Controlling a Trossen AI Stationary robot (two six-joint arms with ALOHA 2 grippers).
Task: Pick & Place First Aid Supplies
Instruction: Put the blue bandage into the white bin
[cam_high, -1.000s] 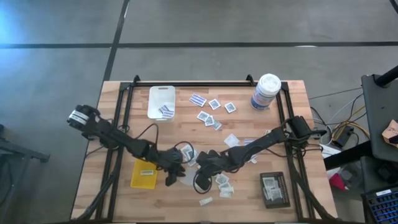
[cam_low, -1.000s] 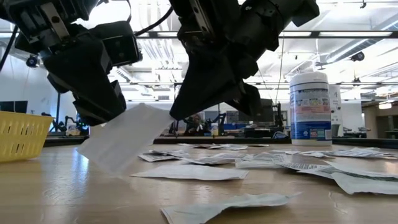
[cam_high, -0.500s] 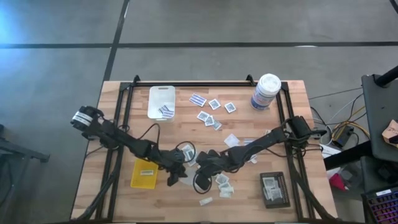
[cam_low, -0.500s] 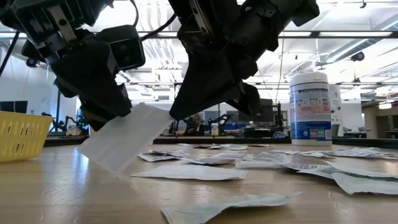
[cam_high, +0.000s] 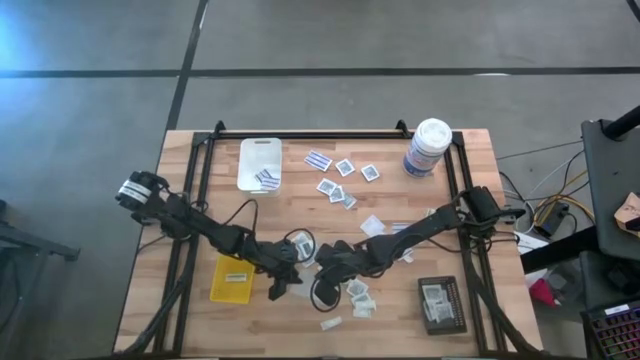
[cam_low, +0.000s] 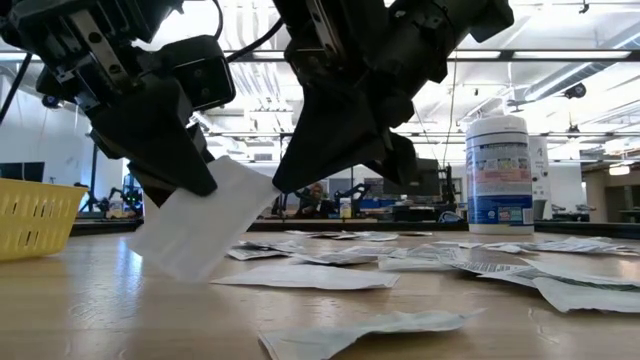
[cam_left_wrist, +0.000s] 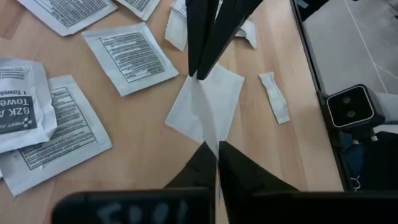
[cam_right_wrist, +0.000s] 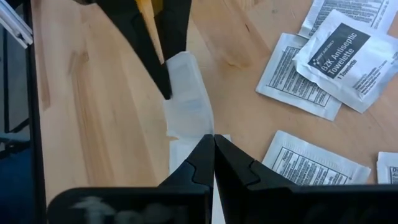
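High view: the left pincer (cam_high: 283, 281) and right pincer (cam_high: 318, 277) meet near the front middle of the tabletop (cam_high: 300, 215), between the yellow tray (cam_high: 232, 279) and the black tray (cam_high: 440, 304). Loose packets (cam_high: 345, 195) lie scattered around them; a white tray (cam_high: 259, 163) and a canister (cam_high: 427, 147) stand at the far edge.

Low view: a white packet (cam_low: 200, 228) hangs tilted above the wood, both pincers gripping its upper edge, the left pincer (cam_low: 200, 185) at one end and the right pincer (cam_low: 285, 185) at the other.

Left wrist view: the left pincer (cam_left_wrist: 217, 147) is closed on one corner of the packet (cam_left_wrist: 208, 107); the opposite corner is pinched by the right pincer (cam_left_wrist: 194, 73).

Right wrist view: the right pincer (cam_right_wrist: 213, 138) is closed on the packet (cam_right_wrist: 188, 106), with the left pincer (cam_right_wrist: 166, 93) clamped on its far end.
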